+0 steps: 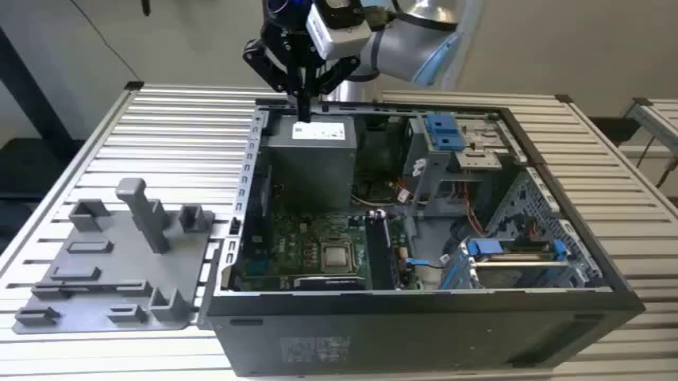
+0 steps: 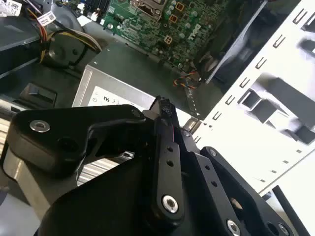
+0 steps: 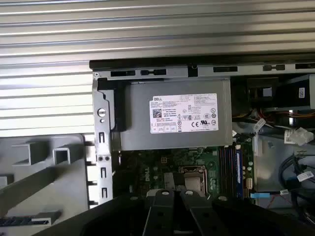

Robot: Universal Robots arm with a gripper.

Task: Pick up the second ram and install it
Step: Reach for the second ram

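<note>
gripper: black two-finger gripper (image 1: pixel 304 116) on the arm points straight down, just above the far top edge of the grey metal power supply box (image 1: pixel 307 163). It is not touching the box.
fingers: pressed together with no gap in both wrist views. Nothing sticks out past the tips, so I read it as carrying nothing.
case: open black computer case (image 1: pixel 424 321) lies on its side on the ribbed aluminium table (image 1: pixel 159 127), with the power supply in its far corner.
board: green motherboard (image 1: pixel 297 246) sits just beside the power supply, on its near side in the exterior view. The silver CPU socket (image 1: pixel 337 255) is mid-board.
slots: long black memory slots (image 1: pixel 379 248) run along the board edge near the power supply's near corner, on the exterior view's right of the socket.
second ram: can't place it for sure. Dark upright strips sit in that slot bank, but I can't tell a seated module from a bare slot.
fixture: grey plastic parts holder (image 1: pixel 101 294) lies outside the case, well apart from the power supply, towards the exterior view's left. Grey pegs and pockets are what I make out on it.
progress: judgement only. The gripper is at neither the holder nor the slots. Either the pick hasn't started or the module is already seated, and the frames don't settle which. No grasp or insertion is under way.
</note>
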